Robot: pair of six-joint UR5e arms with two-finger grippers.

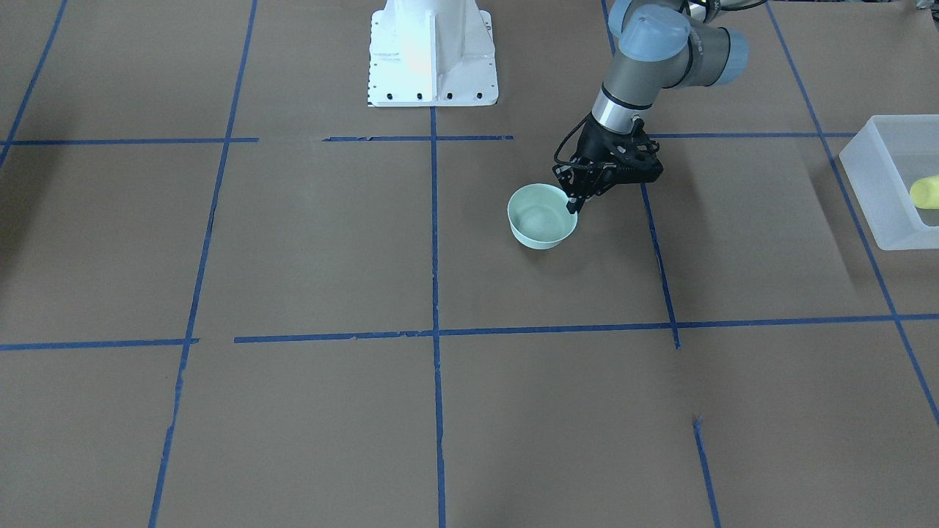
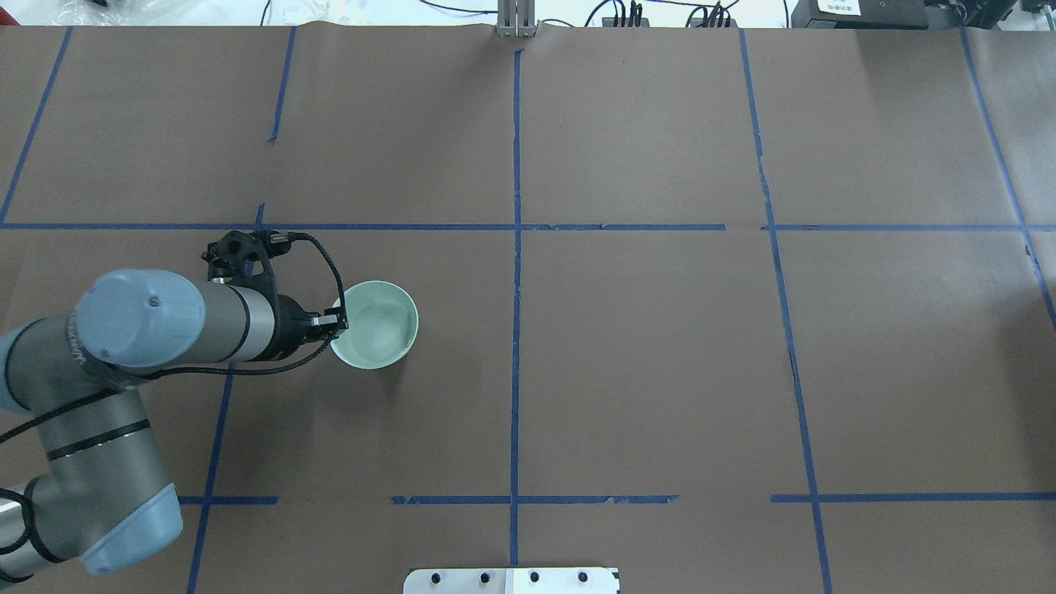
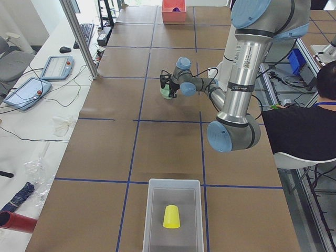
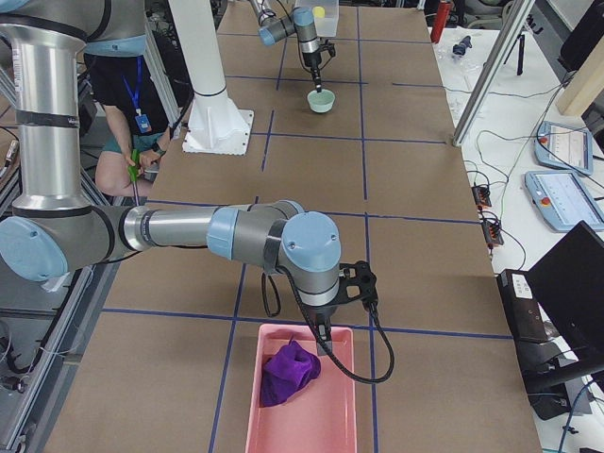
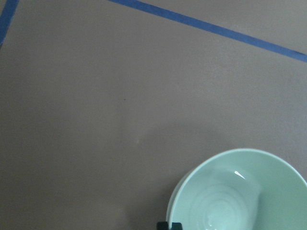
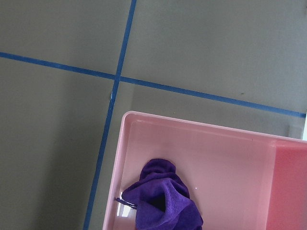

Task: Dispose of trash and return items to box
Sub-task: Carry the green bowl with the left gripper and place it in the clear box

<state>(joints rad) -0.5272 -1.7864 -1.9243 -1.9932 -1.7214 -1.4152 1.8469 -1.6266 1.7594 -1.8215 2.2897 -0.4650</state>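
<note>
1. The pale green bowl (image 1: 541,218) stands upright on the brown table (image 2: 660,371). It is on the robot's left half, in the square just beside the centre tape line (image 2: 516,330).
2. The left gripper (image 1: 574,205) comes down at a slant onto the side of the bowl's rim toward the robot's left. Its jaws are drawn close together and pinch the rim wall, one finger inside the bowl and one outside. In the left wrist view only the dark fingertips (image 5: 169,225) show, right at the rim.
3. The yellow cup (image 1: 926,192) is inside the frosted white box (image 1: 873,176). The box sits at the table's end on the robot's left, well apart from the bowl.
4. The purple rag (image 6: 165,201) lies crumpled in a pink tray (image 6: 192,125) at the table's opposite end, on the robot's right. It rests against the tray's long wall.
5. The right gripper (image 4: 324,340) hangs pointing down over the near rim of the pink tray, just beside the rag and apart from it. Only the side view shows it, so I cannot tell whether it is open or closed.
6. The white robot base (image 1: 433,59) stands at the table's edge on the centre line.
7. A person (image 3: 299,131) in dark clothing sits behind the robot, off the table.
</note>
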